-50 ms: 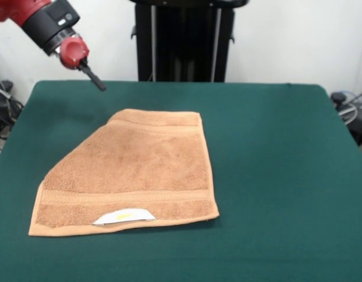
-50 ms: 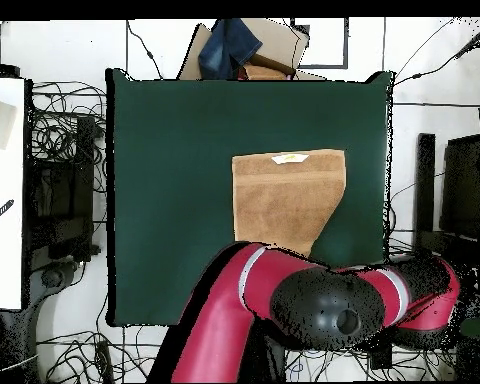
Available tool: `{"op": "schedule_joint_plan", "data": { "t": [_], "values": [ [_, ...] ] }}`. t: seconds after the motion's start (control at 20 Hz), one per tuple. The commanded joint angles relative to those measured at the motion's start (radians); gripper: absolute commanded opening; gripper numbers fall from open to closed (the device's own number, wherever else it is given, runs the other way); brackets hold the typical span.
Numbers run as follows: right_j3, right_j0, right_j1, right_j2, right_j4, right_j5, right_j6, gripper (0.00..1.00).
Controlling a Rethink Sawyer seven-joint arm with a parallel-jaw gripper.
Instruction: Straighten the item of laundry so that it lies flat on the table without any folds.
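Towel (image 1: pixel 131 173) lying on table (image 1: pixel 274 153), roughly mid-surface in front view, light orange-tan terry with woven band near the label edge. White label with yellow mark (image 1: pixel 123 217) sitting on the hem closest to camera; in overhead view same label (image 2: pixel 289 158) at the towel edge farthest from the arm. Not a full rectangle: corner on the far side from the label missing, outline cut by a long diagonal edge (image 1: pixel 78 150), so probably folded under or over there. Can't tell which way the flap goes.

Gripper (image 1: pixel 92 77) raised, off beyond the towel's far cut corner, well apart from the cloth, holding nothing. Only a thin dark tip showing; can't tell whether wide or narrow. Arm (image 2: pixel 284 300) covering the near towel edge in overhead view.

Long axis: running from label hem to the opposite hem, label end pointing toward front camera, slightly skewed against the table edges.

Risks, judged only: pinching both layers at the diagonal instead of the loose corner, dragging the whole towel rather than opening the fold. Terry on felt-like cloth likely grippy, so pulling could bunch new wrinkles. Coming down too shallow could miss the cloth; too hard could catch the table covering.
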Motion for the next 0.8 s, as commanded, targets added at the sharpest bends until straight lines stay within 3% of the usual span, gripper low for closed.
{"op": "schedule_joint_plan", "data": {
  "t": [0.05, 0.35, 0.65, 0.8],
  "values": [
    [-0.06, -0.019, 0.013, 0.196, 0.09, 0.142, -0.161, 0.0],
    [-0.009, -0.019, 0.01, 0.195, 0.235, 0.346, -0.326, 0.0],
    [-0.003, -0.031, 0.016, 0.202, 0.275, 0.409, -0.402, 0.0],
    [0.006, -0.037, 0.008, 0.202, 0.26, 0.437, -0.374, 0.0]
  ]
}}
